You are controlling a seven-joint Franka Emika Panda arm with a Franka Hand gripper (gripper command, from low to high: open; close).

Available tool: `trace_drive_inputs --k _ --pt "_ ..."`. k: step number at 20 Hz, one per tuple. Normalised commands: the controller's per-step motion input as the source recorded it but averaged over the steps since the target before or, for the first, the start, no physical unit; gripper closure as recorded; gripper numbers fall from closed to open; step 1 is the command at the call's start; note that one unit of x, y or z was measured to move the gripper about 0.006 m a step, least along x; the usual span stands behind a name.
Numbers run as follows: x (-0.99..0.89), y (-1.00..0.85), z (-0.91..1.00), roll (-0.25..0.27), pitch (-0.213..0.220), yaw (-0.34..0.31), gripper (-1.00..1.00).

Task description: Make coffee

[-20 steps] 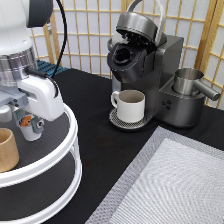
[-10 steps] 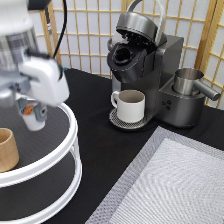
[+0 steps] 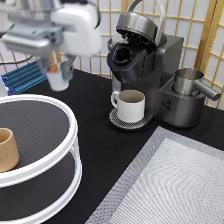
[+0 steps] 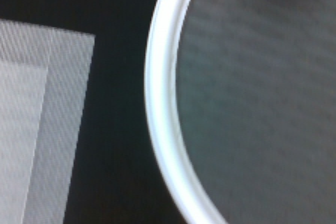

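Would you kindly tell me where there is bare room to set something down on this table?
The grey mat at the exterior view's bottom right is bare. So is most of the round shelf's top tier, beyond the wooden cup. It is crowded around the coffee machine and white mug, and where the gripper holds the coffee pod aloft.

Even light, perhaps motion-blurred arm (image 3: 60, 25)

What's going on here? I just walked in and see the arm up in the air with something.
The gripper is holding the coffee pod in the air, above the far edge of the white two-tier turntable. The coffee machine stands to the exterior view's right with its lid open and a white mug on its drip tray. A wooden cup sits on the turntable's top shelf.
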Motion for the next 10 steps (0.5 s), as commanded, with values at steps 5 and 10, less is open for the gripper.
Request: trace_drive_inputs --k 5,10 --pt "0.31 0.56 0.4 0.257 0.1 0.058 1.0" --pt "0.07 0.27 0.19 0.36 -0.003 0.036 1.0"
